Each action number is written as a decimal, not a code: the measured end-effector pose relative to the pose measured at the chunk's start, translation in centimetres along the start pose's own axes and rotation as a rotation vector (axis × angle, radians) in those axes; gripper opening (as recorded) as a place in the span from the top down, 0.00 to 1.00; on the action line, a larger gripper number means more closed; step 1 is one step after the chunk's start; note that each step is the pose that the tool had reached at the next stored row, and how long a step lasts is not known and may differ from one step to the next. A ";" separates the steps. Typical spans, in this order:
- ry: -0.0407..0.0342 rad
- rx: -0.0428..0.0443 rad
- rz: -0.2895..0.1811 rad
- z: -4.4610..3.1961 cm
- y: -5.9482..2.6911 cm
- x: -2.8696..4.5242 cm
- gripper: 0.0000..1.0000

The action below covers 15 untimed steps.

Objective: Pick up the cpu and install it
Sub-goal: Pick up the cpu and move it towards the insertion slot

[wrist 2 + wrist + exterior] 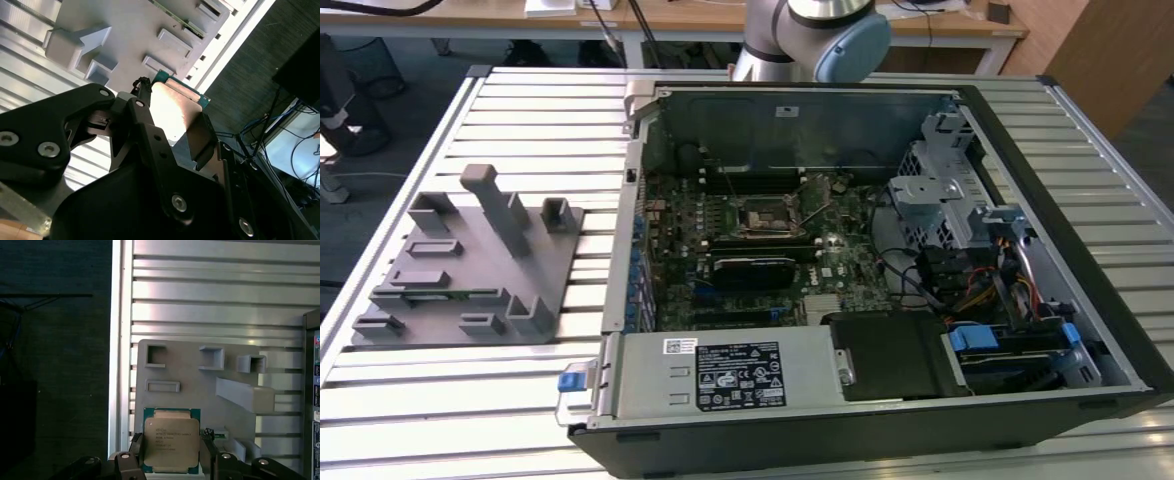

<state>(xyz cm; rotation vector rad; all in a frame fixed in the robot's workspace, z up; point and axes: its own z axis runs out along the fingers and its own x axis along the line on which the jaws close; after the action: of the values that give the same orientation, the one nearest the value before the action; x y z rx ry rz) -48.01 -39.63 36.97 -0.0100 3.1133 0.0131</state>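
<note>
Holding one cpu (169,437), tool (172,454) over tray (192,367)

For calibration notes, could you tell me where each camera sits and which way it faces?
Exterior view: high above, looking down on the table, fixture tray and open computer case; the arm shows.
First wrist view: on the wrist, looking past the gripper, shut on the cpu, to the fixture tray.
Second wrist view: close behind the fingers, facing the cpu.
Shared: the fixture tray.
</note>
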 end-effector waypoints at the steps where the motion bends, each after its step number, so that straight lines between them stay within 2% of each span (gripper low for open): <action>1: 0.0000 0.0000 0.000 -0.14 0.01 0.00 0.47; 15: -0.0006 0.0001 0.000 -2.35 0.14 -0.07 0.47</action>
<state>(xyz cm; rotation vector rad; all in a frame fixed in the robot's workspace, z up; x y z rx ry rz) -48.01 -39.52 39.32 -0.0101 3.1128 0.0129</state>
